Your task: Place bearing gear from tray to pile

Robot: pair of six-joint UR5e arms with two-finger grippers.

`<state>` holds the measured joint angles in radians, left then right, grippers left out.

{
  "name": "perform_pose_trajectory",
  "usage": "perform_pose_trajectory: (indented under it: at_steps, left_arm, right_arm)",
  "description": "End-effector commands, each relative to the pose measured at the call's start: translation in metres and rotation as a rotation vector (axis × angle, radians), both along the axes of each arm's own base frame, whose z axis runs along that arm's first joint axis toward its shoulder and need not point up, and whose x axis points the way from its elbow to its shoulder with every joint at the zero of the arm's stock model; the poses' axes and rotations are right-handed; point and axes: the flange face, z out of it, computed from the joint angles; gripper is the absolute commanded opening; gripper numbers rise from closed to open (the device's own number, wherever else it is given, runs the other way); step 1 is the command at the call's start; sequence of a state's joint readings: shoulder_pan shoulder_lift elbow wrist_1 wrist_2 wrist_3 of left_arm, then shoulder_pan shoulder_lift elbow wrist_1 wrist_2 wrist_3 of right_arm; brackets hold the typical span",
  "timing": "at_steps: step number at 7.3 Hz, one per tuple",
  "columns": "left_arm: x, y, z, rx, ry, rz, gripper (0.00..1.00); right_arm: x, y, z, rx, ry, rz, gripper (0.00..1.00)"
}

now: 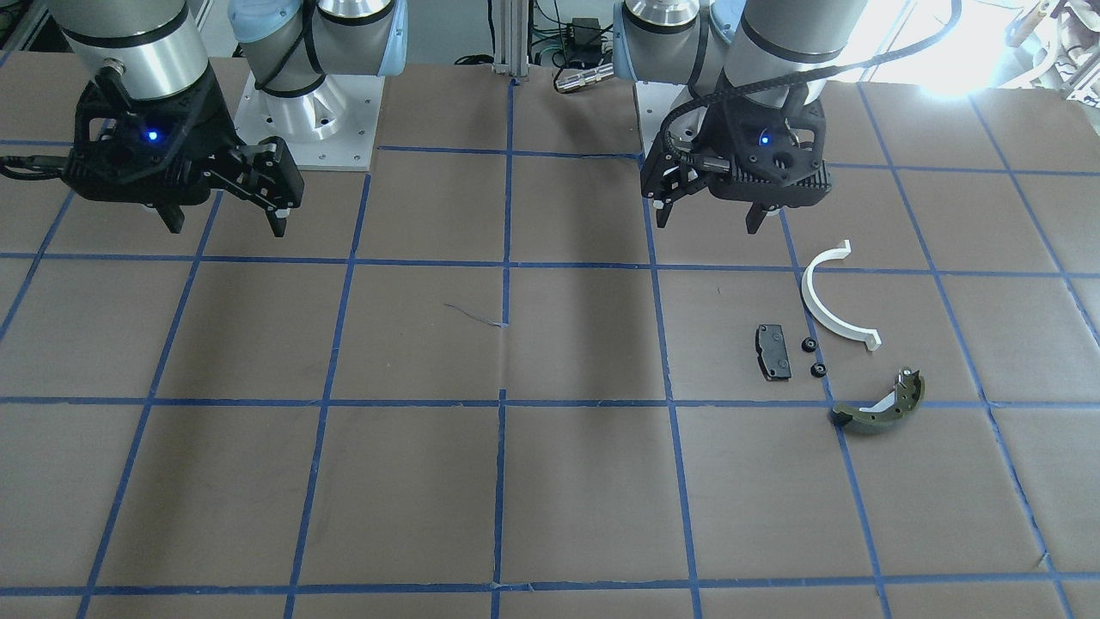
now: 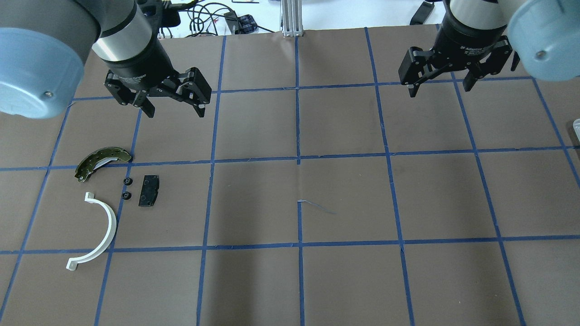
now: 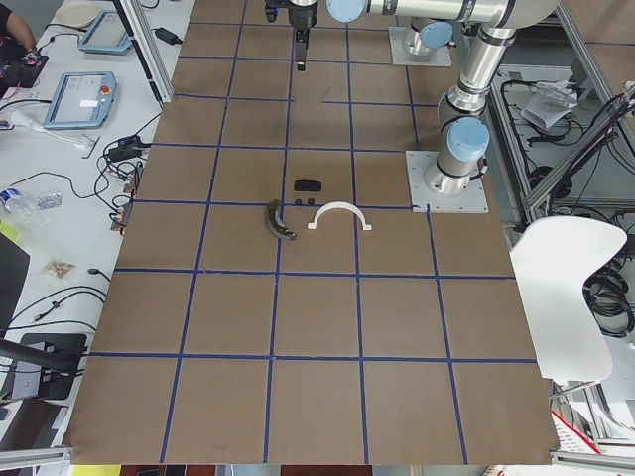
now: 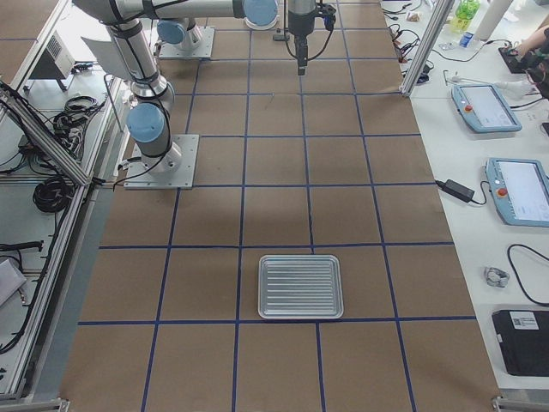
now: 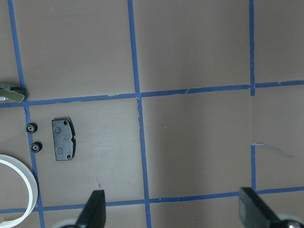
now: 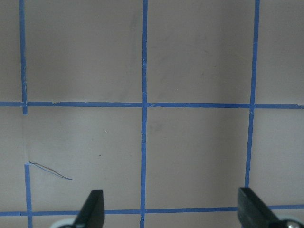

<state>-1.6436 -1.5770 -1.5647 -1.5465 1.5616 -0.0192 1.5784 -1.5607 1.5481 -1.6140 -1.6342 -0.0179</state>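
Observation:
Two small black bearing gears [image 2: 128, 181] [image 2: 126, 195] lie on the table in the pile, between the black pad [image 2: 149, 190], the olive-green brake shoe [image 2: 97, 161] and the white half-ring [image 2: 110, 226]. They also show in the front view [image 1: 808, 345] and in the left wrist view [image 5: 31, 128]. My left gripper [image 2: 175, 111] hangs open and empty above the table, beyond the pile. My right gripper [image 2: 439, 89] hangs open and empty on the far right. The ribbed metal tray [image 4: 300, 286] shows in the exterior right view, and its edge in the top view, and holds nothing.
Brown paper with a blue tape grid [image 2: 298, 160] covers the table. The arm bases [image 1: 309, 112] stand on the robot's side. A short scratch mark [image 2: 317, 206] is near the middle. Tablets and cables [image 4: 485, 107] lie on a side bench.

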Motion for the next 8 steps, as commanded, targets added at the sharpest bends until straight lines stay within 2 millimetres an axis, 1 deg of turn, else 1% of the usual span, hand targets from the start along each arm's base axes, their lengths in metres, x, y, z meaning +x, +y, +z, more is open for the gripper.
perform_pose_trajectory:
  at_steps: [1,2,4,8]
  left_arm:
    - [0.0004,0.0005,0.0007,0.0,0.0,-0.002,1.0]
    - [0.002,0.0004,-0.001,0.004,-0.002,-0.002,1.0]
    - [0.0019,0.0008,-0.0055,0.007,-0.001,-0.005,1.0]
    - [0.0021,0.0015,-0.0037,0.001,-0.002,-0.008,1.0]
  right_arm:
    - [0.0028,-0.0005,-0.0006,-0.002,-0.028,-0.002,1.0]
    - [0.0075,-0.0003,-0.0044,-0.001,-0.075,-0.003,1.0]
    - [0.006,-0.0008,-0.0041,-0.004,-0.068,-0.005,1.0]
    - [0.0071,-0.0009,-0.0038,-0.007,-0.072,-0.006,1.0]
